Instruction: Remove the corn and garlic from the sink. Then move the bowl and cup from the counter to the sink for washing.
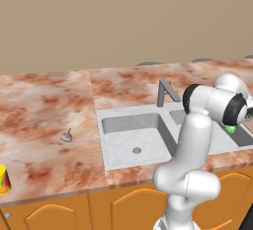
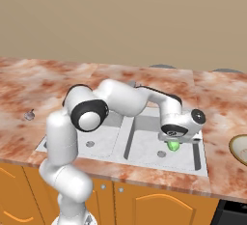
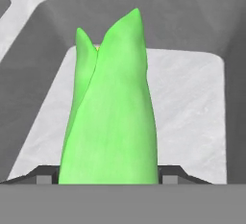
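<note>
Gripping one corn [image 3: 110, 107], smooth, bright green and tapering to split leaf tips, the gripper [image 2: 174, 142] holds it between its fingers above the right basin of the sink [image 1: 118, 147], a light grey recessed double basin with two round drains and one angular tap [image 1: 165, 92]. Left of the sink, one tiny greyish garlic [image 1: 66, 136] lies on the mottled reddish marble counter [image 1: 44, 105]; farther left stands one yellow cup [image 1: 4, 179]. Right of the sink sits one pale rounded bowl [image 2: 240, 147].

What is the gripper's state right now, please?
Gripper: fingers closed on the corn, over the sink.
</note>
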Available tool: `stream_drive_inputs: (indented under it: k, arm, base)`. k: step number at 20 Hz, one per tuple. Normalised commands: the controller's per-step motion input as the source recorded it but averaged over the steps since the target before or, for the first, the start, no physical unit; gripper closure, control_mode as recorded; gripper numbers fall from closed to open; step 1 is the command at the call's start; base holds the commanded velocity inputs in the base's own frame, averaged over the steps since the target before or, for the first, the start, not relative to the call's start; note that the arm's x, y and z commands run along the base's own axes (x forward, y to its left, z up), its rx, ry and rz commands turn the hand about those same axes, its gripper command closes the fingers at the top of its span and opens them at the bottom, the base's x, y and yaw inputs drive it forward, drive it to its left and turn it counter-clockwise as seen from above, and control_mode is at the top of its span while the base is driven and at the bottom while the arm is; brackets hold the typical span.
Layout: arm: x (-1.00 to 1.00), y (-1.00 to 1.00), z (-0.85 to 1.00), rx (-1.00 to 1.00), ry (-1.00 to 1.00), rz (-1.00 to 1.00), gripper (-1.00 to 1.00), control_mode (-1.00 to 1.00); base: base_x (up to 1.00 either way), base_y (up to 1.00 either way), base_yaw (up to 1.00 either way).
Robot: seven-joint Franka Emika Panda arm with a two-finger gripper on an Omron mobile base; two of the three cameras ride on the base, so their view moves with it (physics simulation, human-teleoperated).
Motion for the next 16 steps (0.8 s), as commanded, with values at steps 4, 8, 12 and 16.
stream_drive_inputs:
  k: [4,8,12,16]
  arm:
    - [-0.31,0.13,0.23,0.00,0.00,0.00,1.00,-1.00]
    - [-0.24,0.08,0.24,0.00,0.00,0.00,1.00,-1.00]
    - [-0.21,0.10,0.26,0.00,0.00,0.00,1.00,-1.00]
    - [-0.27,0.14,0.24,0.00,0.00,0.00,1.00,-1.00]
  base:
    - [0.00,0.00,0.00]
    - [0.00,0.00,0.00]
    - [0.00,0.00,0.00]
    - [0.00,0.00,0.00]
